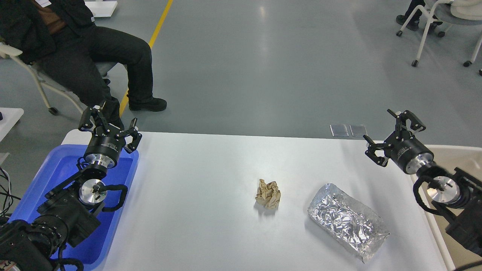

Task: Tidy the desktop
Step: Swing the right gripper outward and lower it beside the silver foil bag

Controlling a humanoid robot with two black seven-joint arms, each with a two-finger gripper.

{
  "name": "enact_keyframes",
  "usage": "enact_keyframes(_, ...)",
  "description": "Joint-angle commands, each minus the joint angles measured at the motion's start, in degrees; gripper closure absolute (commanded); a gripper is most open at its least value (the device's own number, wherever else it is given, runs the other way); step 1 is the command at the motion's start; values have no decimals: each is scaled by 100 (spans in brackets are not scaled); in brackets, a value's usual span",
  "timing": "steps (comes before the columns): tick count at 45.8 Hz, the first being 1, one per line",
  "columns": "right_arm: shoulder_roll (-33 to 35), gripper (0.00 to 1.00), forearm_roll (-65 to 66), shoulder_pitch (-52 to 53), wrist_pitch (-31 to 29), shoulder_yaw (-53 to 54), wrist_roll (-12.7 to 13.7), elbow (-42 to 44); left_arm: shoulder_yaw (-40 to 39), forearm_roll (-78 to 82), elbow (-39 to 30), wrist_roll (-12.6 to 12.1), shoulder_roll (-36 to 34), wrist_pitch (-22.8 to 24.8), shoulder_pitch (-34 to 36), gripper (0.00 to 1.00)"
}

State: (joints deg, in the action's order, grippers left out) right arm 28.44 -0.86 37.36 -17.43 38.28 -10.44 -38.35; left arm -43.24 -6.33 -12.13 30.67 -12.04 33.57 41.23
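Note:
The white desktop (203,210) fills the lower middle of the head view. A crumpled brown paper ball (268,194) lies near its middle. A crumpled sheet of silver foil (346,221) lies to its right. My left gripper (109,122) is open and empty, held above the far end of the blue plastic tray (56,169) at the desktop's left edge. My right gripper (391,136) is open and empty, held above the desktop's far right corner, apart from the foil.
A beige bin (455,156) stands at the right edge under my right arm. A seated person in black (94,56) is behind the far left corner. Wheeled chairs (433,22) stand at the far right. Two small grey floor plates (348,130) lie beyond the table.

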Motion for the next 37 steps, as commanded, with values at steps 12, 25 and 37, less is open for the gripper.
enact_keyframes(12, 2244, 0, 2326, -150, 758, -1182, -11, -3099, 0, 0, 0, 0, 0, 9, 8, 0)
enact_keyframes(25, 3035, 0, 3662, -141, 1663, -2403, -186, -3601, -9, 0, 0, 0, 0, 9, 8, 0)
enact_keyframes(37, 3414, 0, 4471, -115, 2525, -4038, -573, -3715, -9, 0, 0, 0, 0, 18, 8, 0)
